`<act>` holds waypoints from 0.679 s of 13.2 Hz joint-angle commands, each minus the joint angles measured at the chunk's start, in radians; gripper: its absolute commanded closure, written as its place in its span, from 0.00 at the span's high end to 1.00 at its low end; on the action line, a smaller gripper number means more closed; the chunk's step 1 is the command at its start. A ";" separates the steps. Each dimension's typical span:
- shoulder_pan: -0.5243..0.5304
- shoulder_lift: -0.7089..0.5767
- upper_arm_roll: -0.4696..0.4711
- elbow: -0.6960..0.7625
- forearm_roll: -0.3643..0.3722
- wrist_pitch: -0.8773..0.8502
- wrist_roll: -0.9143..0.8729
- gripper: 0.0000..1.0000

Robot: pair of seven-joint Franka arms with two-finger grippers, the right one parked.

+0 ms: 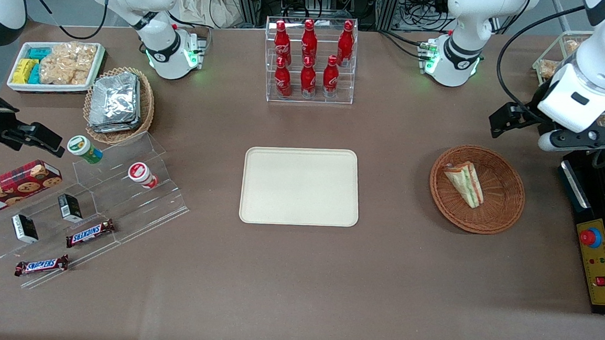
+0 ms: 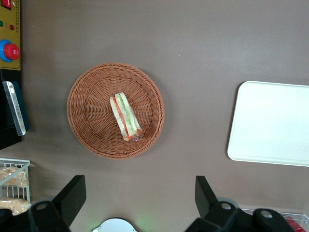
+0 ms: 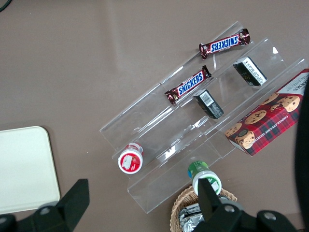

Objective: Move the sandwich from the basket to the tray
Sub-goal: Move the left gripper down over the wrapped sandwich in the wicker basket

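Observation:
The sandwich (image 1: 467,182) (image 2: 125,117), a pale wedge with green and orange filling, lies in the round reddish-brown wicker basket (image 1: 510,206) (image 2: 89,116) toward the working arm's end of the table. The cream tray (image 1: 301,185) (image 2: 270,123) lies flat and bare at the table's middle, beside the basket. My left gripper (image 1: 509,119) (image 2: 139,184) hangs high above the table, a little farther from the front camera than the basket. It is open wide, with nothing between its fingers.
A clear rack of red cola bottles (image 1: 309,60) stands farther back than the tray. A black control box with a red button (image 1: 599,262) sits beside the basket at the table's edge. A foil-packet basket (image 1: 120,101), a snack dish (image 1: 54,65) and acrylic steps (image 1: 122,196) lie toward the parked arm's end.

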 commanded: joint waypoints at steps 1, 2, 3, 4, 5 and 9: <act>-0.059 -0.007 0.038 0.017 0.021 -0.048 0.007 1.00; -0.061 -0.005 0.036 0.023 0.031 -0.053 0.004 1.00; -0.061 -0.005 0.035 0.023 0.035 -0.054 0.004 1.00; -0.058 -0.007 0.035 0.014 0.036 -0.057 0.004 1.00; -0.053 -0.011 0.036 0.003 0.036 -0.065 -0.007 1.00; -0.007 -0.158 0.065 -0.270 0.036 0.108 -0.027 1.00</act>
